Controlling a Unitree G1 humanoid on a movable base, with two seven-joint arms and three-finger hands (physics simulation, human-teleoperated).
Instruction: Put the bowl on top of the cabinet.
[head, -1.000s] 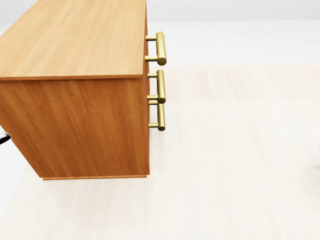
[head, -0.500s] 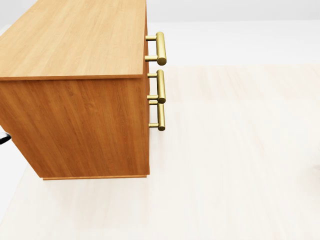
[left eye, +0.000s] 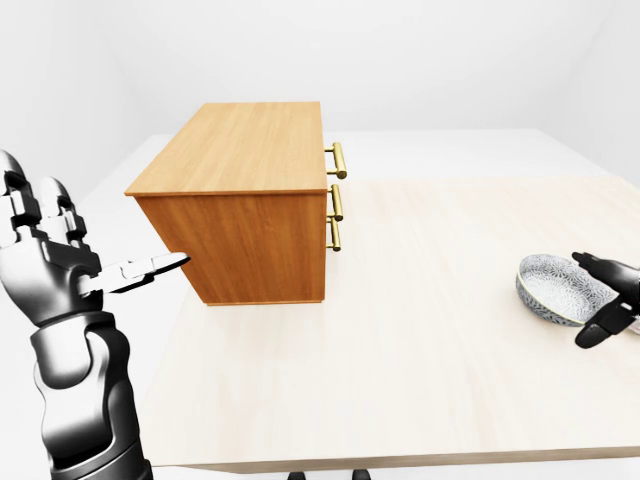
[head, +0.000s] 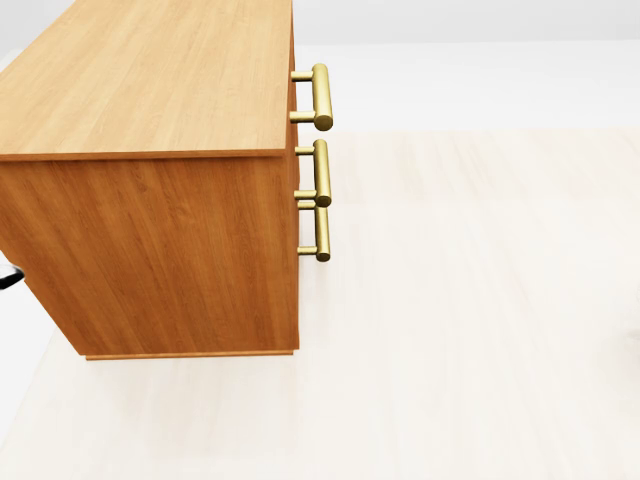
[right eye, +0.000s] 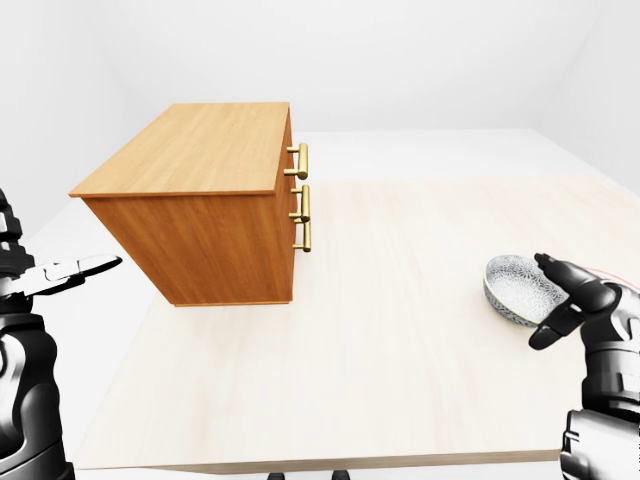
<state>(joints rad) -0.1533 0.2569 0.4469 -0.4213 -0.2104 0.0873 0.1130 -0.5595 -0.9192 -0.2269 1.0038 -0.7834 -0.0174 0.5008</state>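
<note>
Well, the patterned bowl (right eye: 510, 280) sits on the pale table (left eye: 420, 330) at the right of the eye views, well apart from the wooden cabinet (left eye: 250, 160) at the left. The right hand (right eye: 565, 300) is spread wide, loosely cupping the bowl's rim without closing. The left hand (left eye: 50, 260) is raised beside the cabinet, splayed wide.

bright even light, crisp render, soft faint shadows, no glare or blur
</note>
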